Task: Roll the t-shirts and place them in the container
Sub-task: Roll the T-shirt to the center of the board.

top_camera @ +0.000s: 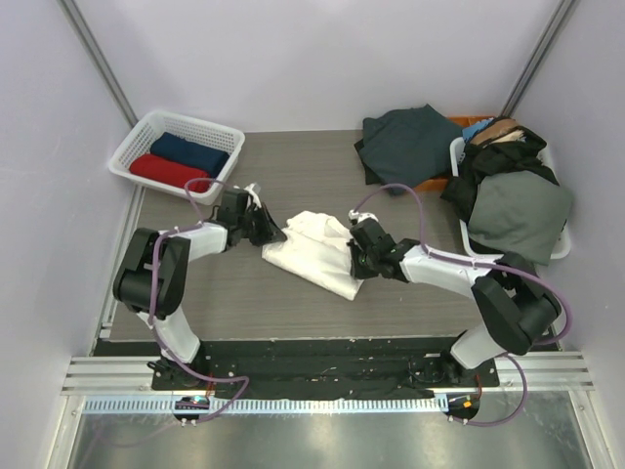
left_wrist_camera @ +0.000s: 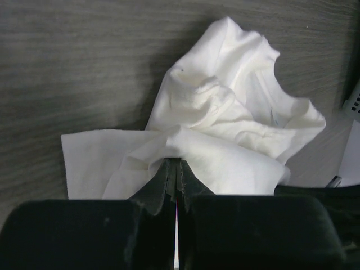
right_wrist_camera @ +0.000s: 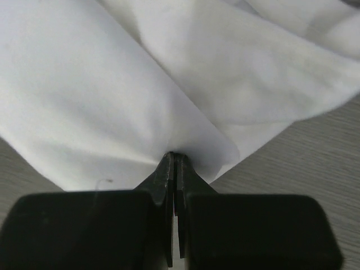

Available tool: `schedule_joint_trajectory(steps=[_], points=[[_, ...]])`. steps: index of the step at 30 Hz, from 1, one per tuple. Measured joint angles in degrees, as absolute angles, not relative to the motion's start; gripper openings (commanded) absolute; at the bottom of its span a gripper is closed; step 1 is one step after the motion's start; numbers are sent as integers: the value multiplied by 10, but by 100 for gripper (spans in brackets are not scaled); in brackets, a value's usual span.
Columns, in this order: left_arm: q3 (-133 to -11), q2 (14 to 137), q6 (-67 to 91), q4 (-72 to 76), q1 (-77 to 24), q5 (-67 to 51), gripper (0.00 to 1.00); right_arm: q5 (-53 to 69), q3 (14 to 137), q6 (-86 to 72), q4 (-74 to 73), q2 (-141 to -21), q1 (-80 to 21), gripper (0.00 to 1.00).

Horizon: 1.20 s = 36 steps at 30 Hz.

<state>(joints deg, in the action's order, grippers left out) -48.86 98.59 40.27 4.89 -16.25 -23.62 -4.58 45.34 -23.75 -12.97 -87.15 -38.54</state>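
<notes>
Centre: white t-shirt (top_camera: 317, 252). At 10 o'clock, red t-shirt (top_camera: 168, 172) and navy t-shirt (top_camera: 202, 152) in a white lattice basket (top_camera: 132, 149). At 2 o'clock, clothes pile (top_camera: 518, 210) is dark green-grey with bits of black, tan and orange. Table (top_camera: 293, 166) is grey woodgrain. Robot arms (top_camera: 200, 239) are white with black joints.

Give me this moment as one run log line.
white shirt: crumpled | left gripper: shut on shirt edge | right gripper: shut on shirt edge | basket: red roll, navy roll inside

Grey wood-grain table (top_camera: 293, 176) between pale lilac walls (top_camera: 293, 59)
</notes>
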Motion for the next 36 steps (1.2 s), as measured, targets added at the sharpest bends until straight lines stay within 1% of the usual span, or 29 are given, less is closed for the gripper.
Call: schedule_joint_trajectory(steps=[5,9,12,14,17,18,20,21,22,23,24,26,30,32,33,36], points=[[-563,1051,367,56,-185,-236,0,-62,435,-281,-141,-843,-479,1],[-631,1105,341,60,-231,-242,0,-66,435,-315,-167,-819,-549,1],[-660,1131,338,69,-256,-253,0,-81,437,-329,-196,-796,-557,7],[-679,1146,338,69,-268,-264,5,-104,448,-335,-229,-781,-556,10],[-689,1149,338,66,-270,-270,13,-140,477,-339,-270,-770,-554,25],[-691,1147,338,63,-269,-270,16,-155,492,-339,-284,-768,-554,33],[-693,1139,338,54,-267,-268,21,-175,517,-340,-309,-766,-556,41],[-693,1131,337,47,-266,-265,22,-190,536,-340,-325,-769,-558,54],[-693,1119,338,36,-264,-261,24,-206,559,-341,-343,-773,-565,63],[-693,1108,338,28,-262,-258,25,-220,583,-345,-359,-781,-572,78],[-693,1093,339,19,-259,-255,25,-241,611,-347,-372,-794,-582,99],[-692,1060,345,8,-249,-252,27,-275,666,-357,-394,-826,-612,100],[-650,953,379,15,-185,-249,28,-332,759,-366,-436,-906,-662,94],[-621,900,397,14,-147,-244,28,-364,817,-372,-468,-965,-684,90],[-602,869,408,16,-118,-238,28,-378,847,-375,-481,-997,-693,84],[-557,803,436,14,-62,-227,28,-422,951,-387,-542,-1101,-710,84]])
